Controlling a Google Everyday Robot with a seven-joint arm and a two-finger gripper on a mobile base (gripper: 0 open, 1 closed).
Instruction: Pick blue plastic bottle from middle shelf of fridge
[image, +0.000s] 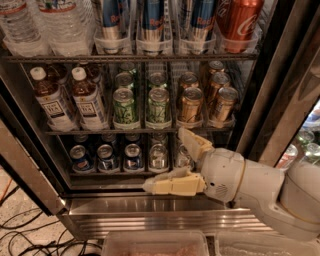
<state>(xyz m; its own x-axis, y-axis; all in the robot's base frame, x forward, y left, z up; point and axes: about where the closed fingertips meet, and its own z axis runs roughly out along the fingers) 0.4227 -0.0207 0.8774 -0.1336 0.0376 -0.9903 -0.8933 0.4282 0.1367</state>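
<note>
The fridge (150, 212) fills the view, its brushed stainless-steel frame around a dark interior of wire racks. Here's the robot arm (250, 182), smooth white rounded plastic, coming in from the lower right. The middle shelf (107, 131), dark wire with clear plastic lane trays, runs just above the gripper (163, 158). The gripper hangs in front of the bottom rack, its two blocky cream fingers spread wide apart with nothing between them, the upper fingertip touching or just short of the middle shelf's front edge.

Up and well to the left of the gripper stands the blue plastic bottle (89, 100): clear plastic, brown drink, white ribbed cap, white label with dark print. A twin bottle (50, 102) stands just beyond it, further left. Directly above the gripper stand shiny gold cans, and up to its left, green cans.
</note>
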